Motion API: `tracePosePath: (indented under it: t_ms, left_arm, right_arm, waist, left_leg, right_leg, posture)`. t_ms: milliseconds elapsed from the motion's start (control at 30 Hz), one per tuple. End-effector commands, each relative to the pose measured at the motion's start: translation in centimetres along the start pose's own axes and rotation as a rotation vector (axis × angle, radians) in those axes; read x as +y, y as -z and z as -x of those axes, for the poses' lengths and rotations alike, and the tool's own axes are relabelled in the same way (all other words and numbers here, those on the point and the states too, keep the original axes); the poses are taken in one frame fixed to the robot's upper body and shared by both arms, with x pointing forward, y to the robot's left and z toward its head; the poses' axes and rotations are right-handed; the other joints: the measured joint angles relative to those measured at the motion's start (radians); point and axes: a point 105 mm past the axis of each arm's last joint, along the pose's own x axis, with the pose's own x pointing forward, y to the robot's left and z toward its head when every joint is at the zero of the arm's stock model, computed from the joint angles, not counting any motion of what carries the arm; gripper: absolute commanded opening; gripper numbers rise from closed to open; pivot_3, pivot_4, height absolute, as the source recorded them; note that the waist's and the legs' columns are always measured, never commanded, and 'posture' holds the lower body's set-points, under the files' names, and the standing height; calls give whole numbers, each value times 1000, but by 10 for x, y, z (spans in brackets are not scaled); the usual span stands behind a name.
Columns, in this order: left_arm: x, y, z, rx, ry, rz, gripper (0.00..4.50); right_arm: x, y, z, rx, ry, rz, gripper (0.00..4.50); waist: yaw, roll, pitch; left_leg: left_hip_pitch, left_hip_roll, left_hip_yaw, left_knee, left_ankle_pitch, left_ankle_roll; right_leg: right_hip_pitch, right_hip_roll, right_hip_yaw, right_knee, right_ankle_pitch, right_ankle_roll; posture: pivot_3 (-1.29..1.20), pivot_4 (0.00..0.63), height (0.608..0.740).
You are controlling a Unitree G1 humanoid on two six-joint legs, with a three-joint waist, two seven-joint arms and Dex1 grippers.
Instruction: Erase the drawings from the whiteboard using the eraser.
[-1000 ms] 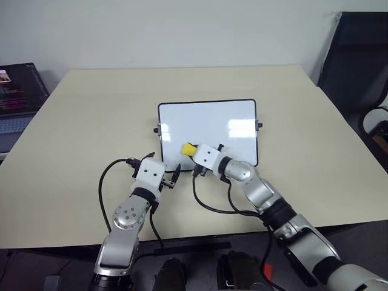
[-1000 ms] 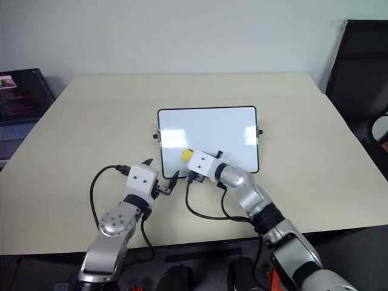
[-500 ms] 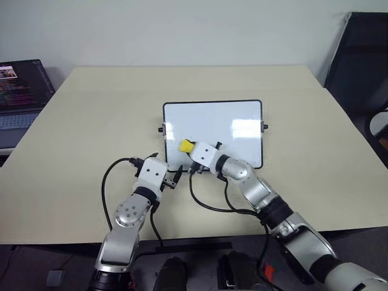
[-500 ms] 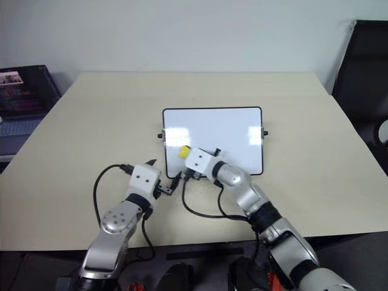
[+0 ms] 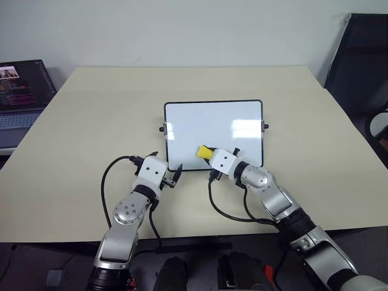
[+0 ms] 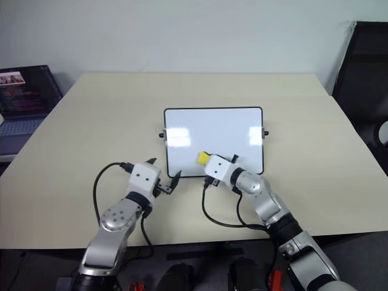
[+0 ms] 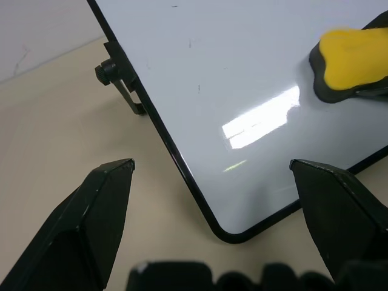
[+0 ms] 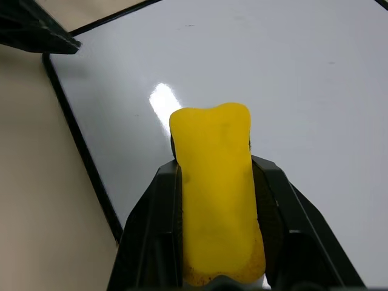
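Two black fingers (image 8: 159, 224) are squeezing the eraser (image 5: 205, 152) at the board's (image 5: 213, 121) six o'clock edge for rubbing; left fingers (image 7: 106, 200) are hanging open.

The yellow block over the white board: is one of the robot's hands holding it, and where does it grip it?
Yes. The right gripper clamps the eraser by its two long sides, near its rear end; the front end sticks out over the whiteboard. The left gripper holds nothing.

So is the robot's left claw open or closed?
Open. The left gripper has its two black fingers spread wide apart at the whiteboard's corner, holding nothing.
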Motion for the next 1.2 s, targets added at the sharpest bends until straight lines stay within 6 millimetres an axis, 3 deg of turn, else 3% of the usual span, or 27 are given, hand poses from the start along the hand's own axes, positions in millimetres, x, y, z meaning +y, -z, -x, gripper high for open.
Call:
tracePosePath:
  t_ms: [33, 167, 300, 467, 733, 1000, 1200]
  left_arm:
    - [-1, -15, -2, -67, 29, -27, 4500]
    - [-8, -24, -2, -122, 114, 19, 4500]
    - [-29, -37, 1, -190, 289, 83, 4500]
    - [-47, -53, -3, -261, 487, 117, 4500]
    - [-79, -50, -3, -252, 876, 114, 4500]
    - [-86, -60, -13, -278, 1019, 89, 4500]
    - [-86, -60, -19, -276, 1034, 66, 4500]
  right_arm:
    - [-21, -5, 11, -25, 94, -135, 1192]
    - [-32, -15, 39, -74, 137, -218, 1192]
    - [-52, -6, 67, -22, 207, -227, 1192]
    - [-74, 17, 108, 106, 313, -263, 1192]
    - [-84, 62, 156, 294, 469, -536, 1192]
    - [-101, 91, 178, 394, 607, -723, 1192]
    - [-106, 104, 183, 442, 651, -747, 1192]
  waist:
    - [-1, 0, 0]
    - [0, 0, 1]
    - [-4, 1, 2]
    - [-4, 0, 2]
    - [-9, 1, 3]
    - [-9, 1, 3]
    - [-9, 1, 3]
  left_leg:
    - [0, 0, 0, 0, 0, 0]
    - [-3, 1, -2, -2, 0, 0]
    - [-5, 1, -1, -3, -1, -2]
    - [-5, 1, -1, -3, -1, -2]
    - [-5, 1, 1, -3, -2, -2]
    - [-5, 0, 2, -3, -2, -2]
    - [-5, 1, 2, -3, -2, -1]
  right_leg:
    - [-1, 0, 0, 0, 1, 1]
    - [-2, 0, -1, -1, 1, 1]
    - [-3, 0, -1, -4, 0, 1]
    - [-2, 1, -1, -6, 1, 1]
    - [-3, 2, -2, -8, 1, 2]
    - [-2, 2, -1, -9, 1, 3]
    - [-2, 2, -1, -9, 2, 3]
  posture:
    - [0, 150, 740]
    - [0, 150, 740]
    - [0, 150, 740]
    - [0, 150, 740]
    - [0, 150, 740]
    - [0, 150, 740]
    - [0, 150, 740]
